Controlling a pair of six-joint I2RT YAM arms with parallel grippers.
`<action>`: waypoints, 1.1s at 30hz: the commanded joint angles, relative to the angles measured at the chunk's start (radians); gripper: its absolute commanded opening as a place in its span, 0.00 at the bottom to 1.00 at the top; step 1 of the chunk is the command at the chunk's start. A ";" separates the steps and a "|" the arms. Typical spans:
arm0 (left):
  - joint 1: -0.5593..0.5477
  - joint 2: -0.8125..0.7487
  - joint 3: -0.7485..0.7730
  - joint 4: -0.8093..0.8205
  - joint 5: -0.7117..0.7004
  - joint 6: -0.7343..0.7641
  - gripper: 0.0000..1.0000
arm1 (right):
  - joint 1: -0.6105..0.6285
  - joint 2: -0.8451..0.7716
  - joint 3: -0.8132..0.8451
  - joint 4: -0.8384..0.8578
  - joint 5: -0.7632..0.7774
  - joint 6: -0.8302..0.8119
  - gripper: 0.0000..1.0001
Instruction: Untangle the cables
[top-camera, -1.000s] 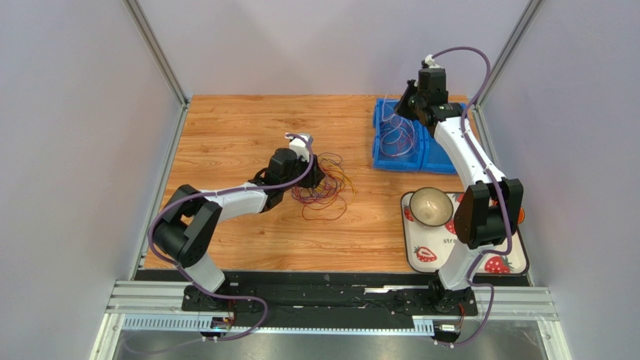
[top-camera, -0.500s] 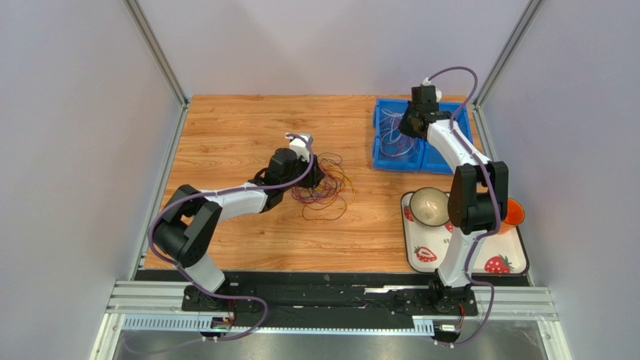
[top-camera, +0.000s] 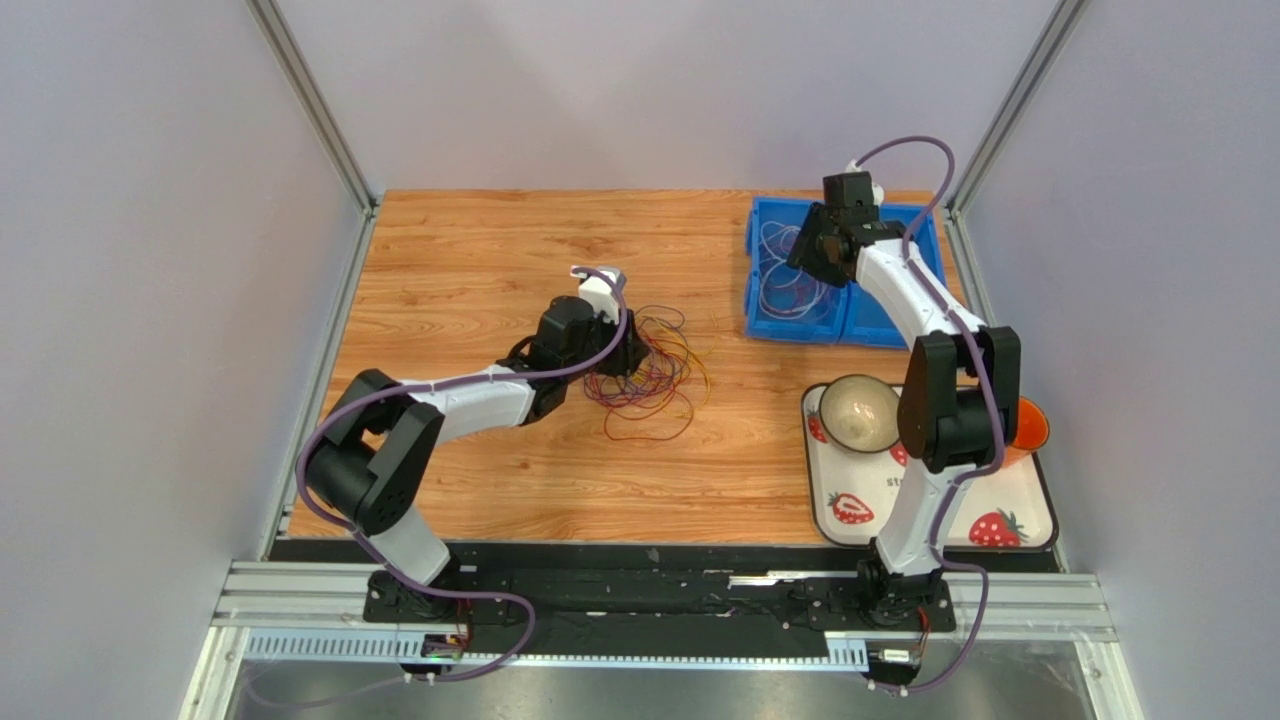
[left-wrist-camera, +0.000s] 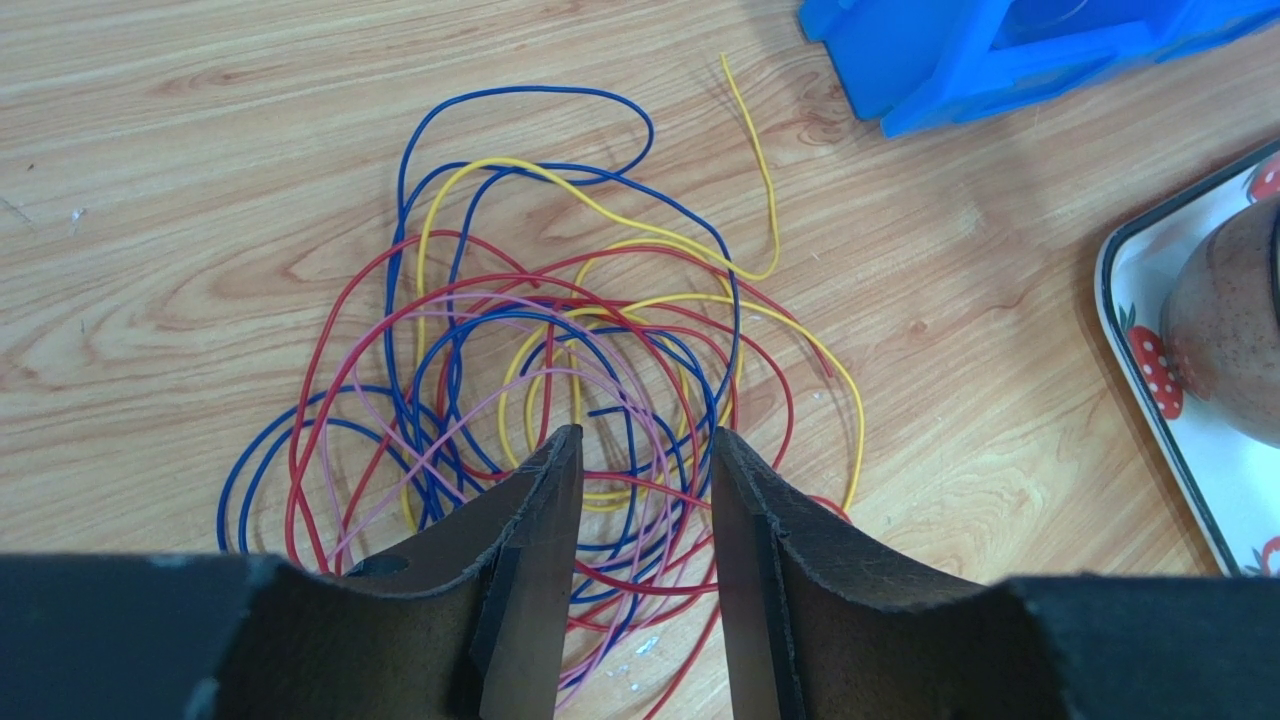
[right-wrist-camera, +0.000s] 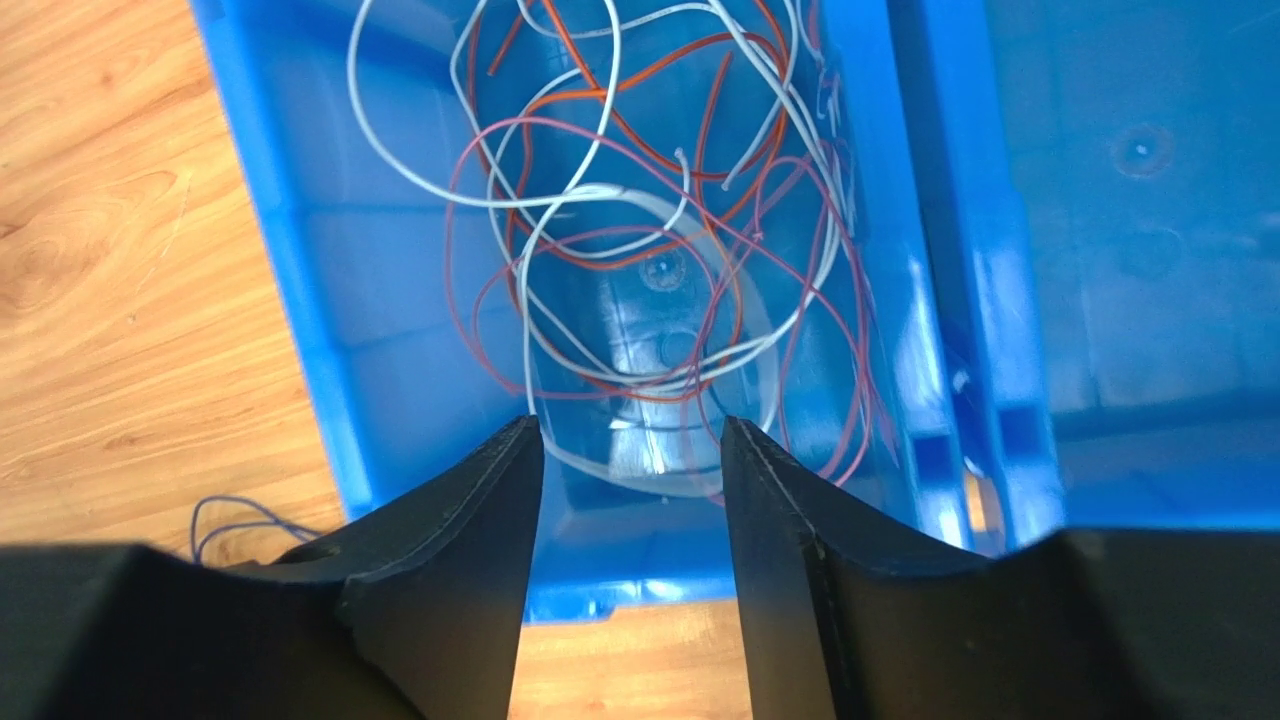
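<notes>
A tangle of cables (left-wrist-camera: 571, 345) in red, blue, yellow and pink lies in loose loops on the wooden table (top-camera: 649, 378). My left gripper (left-wrist-camera: 643, 435) is low over its near side and open; several strands run across the gap between the fingers, unpinched. From above, the left gripper (top-camera: 631, 342) sits at the tangle's left edge. More cables (right-wrist-camera: 661, 195), white, red and orange, lie in the blue bin (right-wrist-camera: 301, 225). My right gripper (right-wrist-camera: 631, 428) hangs open over that bin's left compartment with nothing between its fingers, at the bin's far end in the top view (top-camera: 809, 252).
The blue bin (top-camera: 754, 285) has two compartments at the back right; the right compartment (right-wrist-camera: 1142, 225) holds nothing. In front of it stands a strawberry-print tray (top-camera: 842, 510) with a ceramic bowl (top-camera: 861, 413) and an orange cup (top-camera: 1029, 428) beside it. The cage's posts rise at the far corners.
The right gripper came down from above the bin and went from shut to open; the wires it carried now lie in the bin. The left arm has hardly moved.
</notes>
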 joint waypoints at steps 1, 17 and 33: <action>-0.001 -0.031 0.002 0.040 0.000 0.015 0.45 | 0.022 -0.170 -0.007 -0.024 0.026 -0.010 0.53; -0.078 -0.120 -0.089 -0.007 -0.209 -0.045 0.47 | 0.289 -0.416 -0.278 -0.030 0.083 0.022 0.54; -0.087 -0.218 -0.159 -0.041 -0.427 -0.133 0.51 | 0.547 -0.326 -0.291 0.028 -0.044 -0.056 0.56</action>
